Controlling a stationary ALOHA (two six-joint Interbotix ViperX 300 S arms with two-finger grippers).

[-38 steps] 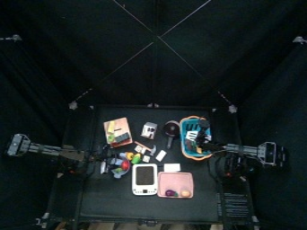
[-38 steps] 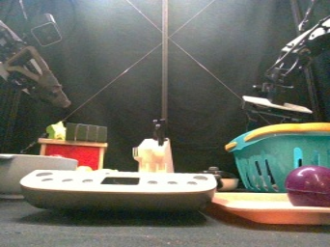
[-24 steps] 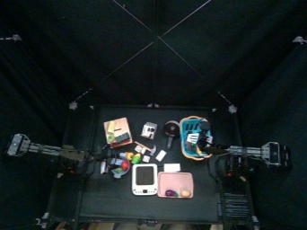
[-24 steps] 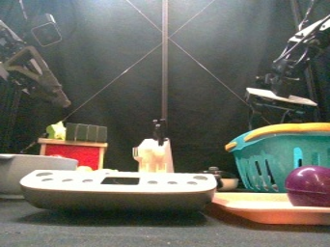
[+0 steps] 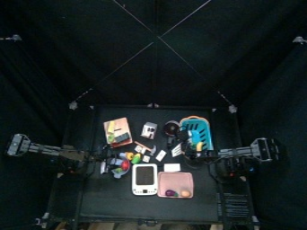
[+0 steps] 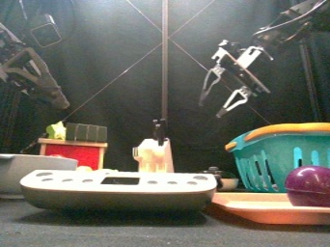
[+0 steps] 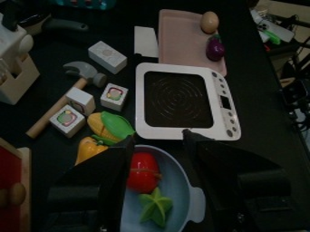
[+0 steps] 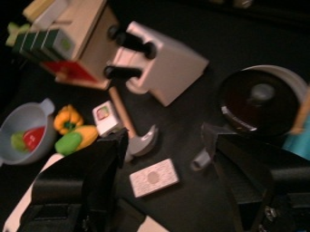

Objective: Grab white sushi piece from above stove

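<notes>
The white stove [image 5: 144, 179] lies at the table's front, left of the pink tray [image 5: 177, 184]; it is near and large in the front view [image 6: 119, 188] and shows in the left wrist view [image 7: 182, 98]. A white sushi piece [image 5: 160, 155] lies just behind the stove. It also shows in the left wrist view [image 7: 107, 56] and, in the right wrist view [image 8: 155, 177], below and between the right jaws. My right gripper [image 6: 222, 101] hangs open and empty, high over that spot [image 5: 192, 154]. My left gripper [image 6: 54, 95] is open and empty at the left, over a grey bowl [image 7: 151, 181].
A teal basket [image 6: 277, 154] stands at the right behind the pink tray [image 6: 264, 205], which holds a purple toy eggplant. A knife block [image 8: 158, 59], a toy hammer [image 8: 121, 113], a dark pan [image 8: 260, 95] and other sushi pieces [image 7: 115, 95] crowd the middle.
My right gripper has swung from over the teal basket toward the table's middle, and its open jaws now show in the front view. The left arm has not moved.
</notes>
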